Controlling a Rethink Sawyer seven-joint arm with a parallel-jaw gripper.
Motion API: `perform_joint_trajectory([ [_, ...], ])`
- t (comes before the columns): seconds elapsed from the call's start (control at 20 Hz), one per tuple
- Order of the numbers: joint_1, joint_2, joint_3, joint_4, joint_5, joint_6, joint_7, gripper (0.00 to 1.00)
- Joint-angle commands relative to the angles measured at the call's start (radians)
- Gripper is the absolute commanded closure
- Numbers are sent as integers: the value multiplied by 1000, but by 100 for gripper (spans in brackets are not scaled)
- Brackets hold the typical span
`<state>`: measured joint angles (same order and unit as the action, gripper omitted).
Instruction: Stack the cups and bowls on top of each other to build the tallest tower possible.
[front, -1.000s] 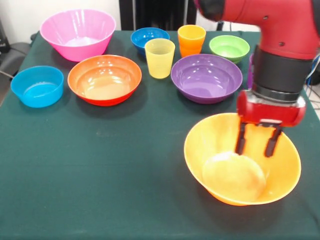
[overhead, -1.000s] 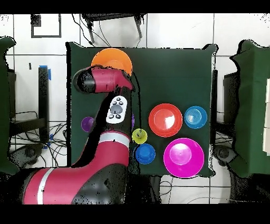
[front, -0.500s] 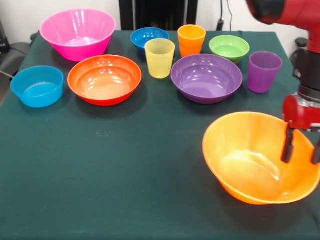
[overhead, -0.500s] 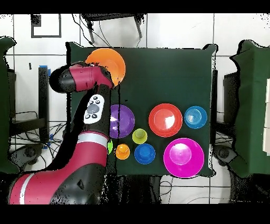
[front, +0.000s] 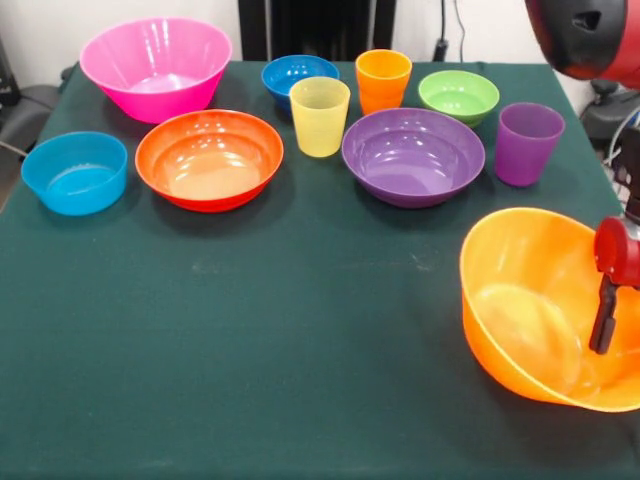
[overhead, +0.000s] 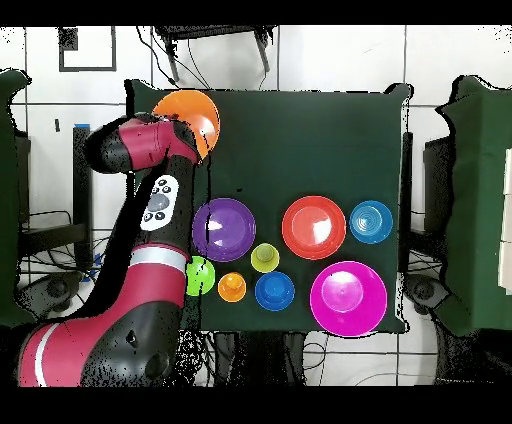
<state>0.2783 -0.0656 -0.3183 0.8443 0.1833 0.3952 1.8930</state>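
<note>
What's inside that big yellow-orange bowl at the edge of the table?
Inside the tilted yellow-orange bowl only one dark finger of the robot's gripper shows, reaching down past the rim. Otherwise the visible inside looks empty. The bowl's right part and the other finger are cut off.

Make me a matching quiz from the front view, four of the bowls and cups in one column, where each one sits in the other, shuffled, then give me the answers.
Things:
1. yellow-orange bowl
2. pink bowl
3. purple cup
4. yellow cup

Places:
A. far left corner of the table
B. tilted at the right edge, a pincer finger inside it
C. between the orange-red bowl and the purple bowl
D. just right of the purple bowl

Pairs: 1-B, 2-A, 3-D, 4-C
</note>
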Motion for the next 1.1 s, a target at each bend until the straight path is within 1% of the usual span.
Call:
perform_joint_trajectory([
  [0.05, -11, 44, 19, -57, -16, 121, 99, 0],
  [0.4, -45, -57, 41, -46, -29, 231, -5, 0],
  [0.7, -56, -138, 63, -21, -35, 329, -47, 0],
  [0.9, -66, -205, 86, 12, -38, 385, -81, 0],
  [1.1, -81, -232, 107, 5, -31, 432, -94, 0],
])
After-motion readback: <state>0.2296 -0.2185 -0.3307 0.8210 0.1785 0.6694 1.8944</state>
